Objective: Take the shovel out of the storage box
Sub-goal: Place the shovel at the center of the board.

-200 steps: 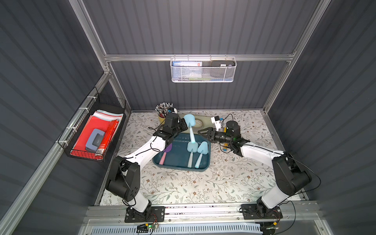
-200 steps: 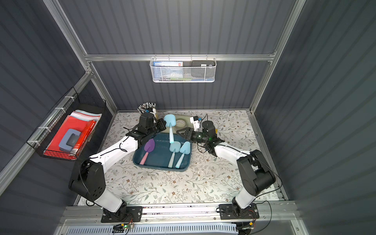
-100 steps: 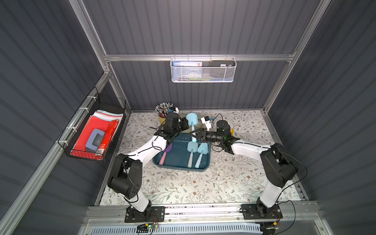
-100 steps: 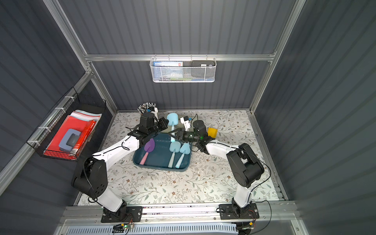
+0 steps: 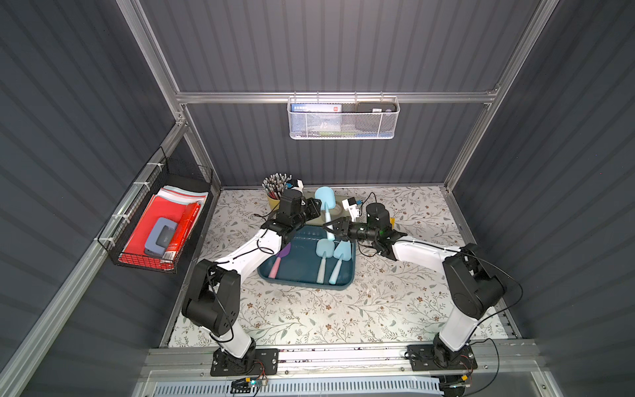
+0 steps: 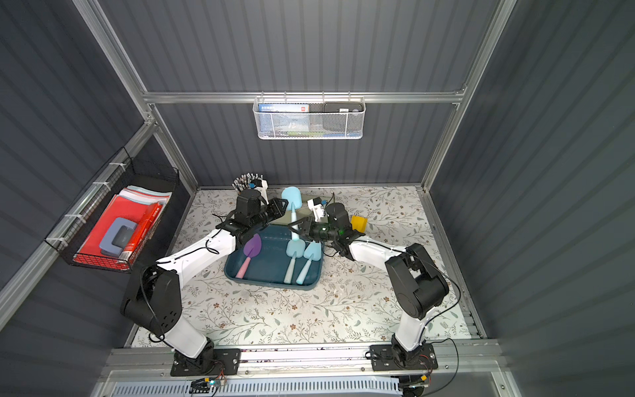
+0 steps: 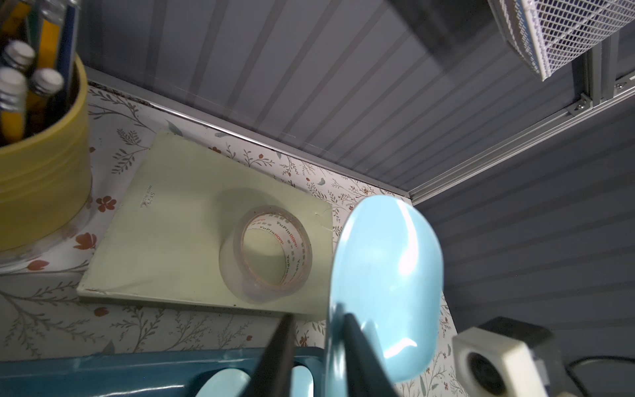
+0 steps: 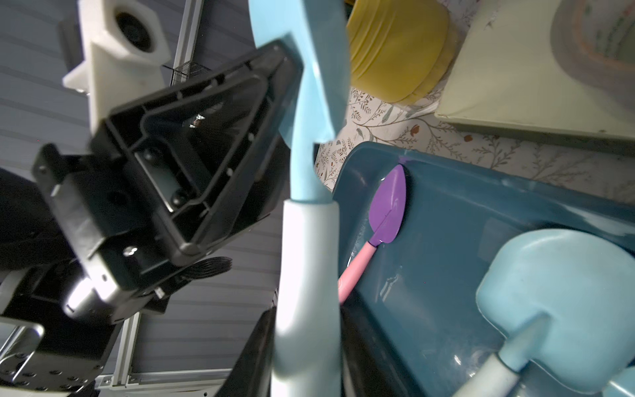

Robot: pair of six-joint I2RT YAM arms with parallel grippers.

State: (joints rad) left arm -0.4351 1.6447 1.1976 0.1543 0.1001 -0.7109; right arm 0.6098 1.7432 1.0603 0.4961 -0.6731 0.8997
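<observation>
Pale-blue shovel (image 5: 324, 200) hangs above the box (image 5: 299, 268) at frame centre, right jaws clamped on its handle, left jaws apart around its blade; setting it down seems left.

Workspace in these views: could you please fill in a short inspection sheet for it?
Surface: floral table cover, lying flat.
Job's things: raised shovel at the far edge of the teal tray; two more blue shovels and a purple shovel lie inside.
Clutter: pencil cup, tape roll on a green pad, yellow garden tool.
Tools: right tool shut on the raised shovel's handle; left tool open around its neck.
Cables: black leads loop beside both arms.
Surroundings: white mesh basket on the back wall; black wire basket with red folders on a side wall.
</observation>
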